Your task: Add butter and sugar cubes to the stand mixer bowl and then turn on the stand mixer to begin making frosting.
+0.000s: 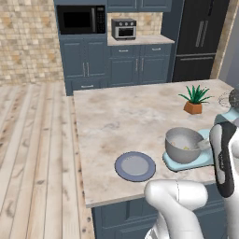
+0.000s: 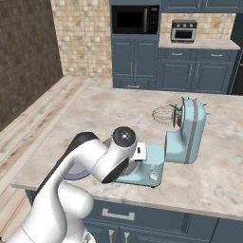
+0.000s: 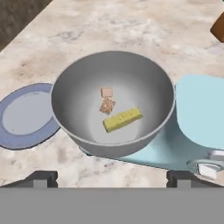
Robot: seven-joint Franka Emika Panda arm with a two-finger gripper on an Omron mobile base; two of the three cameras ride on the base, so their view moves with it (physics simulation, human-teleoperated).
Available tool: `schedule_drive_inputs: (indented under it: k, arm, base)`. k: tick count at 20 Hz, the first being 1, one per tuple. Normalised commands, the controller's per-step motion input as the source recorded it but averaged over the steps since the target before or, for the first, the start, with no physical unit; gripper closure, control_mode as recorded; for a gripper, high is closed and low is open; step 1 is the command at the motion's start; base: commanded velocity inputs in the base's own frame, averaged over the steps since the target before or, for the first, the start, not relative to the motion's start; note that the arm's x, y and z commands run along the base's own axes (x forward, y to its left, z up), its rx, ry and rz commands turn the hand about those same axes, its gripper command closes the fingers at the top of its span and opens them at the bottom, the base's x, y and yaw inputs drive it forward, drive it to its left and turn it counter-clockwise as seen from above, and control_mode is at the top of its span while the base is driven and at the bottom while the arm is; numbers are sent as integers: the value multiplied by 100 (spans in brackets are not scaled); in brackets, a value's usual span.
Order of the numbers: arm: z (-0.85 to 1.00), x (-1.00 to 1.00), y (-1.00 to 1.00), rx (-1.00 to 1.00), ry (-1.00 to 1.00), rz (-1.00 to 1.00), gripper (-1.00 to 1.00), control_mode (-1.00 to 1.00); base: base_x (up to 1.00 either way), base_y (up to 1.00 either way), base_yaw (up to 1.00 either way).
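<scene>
The grey metal stand mixer bowl (image 3: 144,78) (image 1: 179,151) sits on the flat base of the light blue stand mixer (image 2: 190,130) (image 3: 199,113). The mixer's head is tilted back with its wire whisk (image 2: 163,115) raised clear of the bowl. On the bowl's bottom lie the yellow butter (image 3: 123,119) stick and two small sugar cubes (image 3: 106,99), close together just beyond it. My gripper (image 3: 113,179) hovers above the bowl's near rim, open, with nothing between its fingertips (image 3: 41,177).
An empty blue-grey plate (image 1: 135,166) (image 3: 24,116) lies on the marble counter just left of the bowl. A potted plant (image 1: 193,100) stands behind the mixer. The counter's front edge is close below the plate. My arm's wrist (image 2: 121,152) blocks the bowl in the right base view.
</scene>
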Motion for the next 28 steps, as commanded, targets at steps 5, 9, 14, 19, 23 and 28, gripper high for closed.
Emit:
schedule_drive_inputs:
  k: [5, 9, 14, 19, 23, 28]
  arm:
    - [2, -10, -88, 5, -9, 0, -100, -100]
    - [15, 1, -97, 2, -13, 0, -100, -100]
    - [21, 4, -99, 0, -16, 0, -100, -100]
    - [26, 0, -96, 0, -19, 0, -100, -100]
    - [32, 0, -85, 1, -18, 4, -100, -100]
    - [17, 15, -69, 9, -14, 18, -100, -100]
  base:
    - [0, 0, 0]
    - [0, 0, 0]
    - [0, 0, 0]
    - [0, 0, 0]
    - [0, 0, 0]
    - [0, 0, 0]
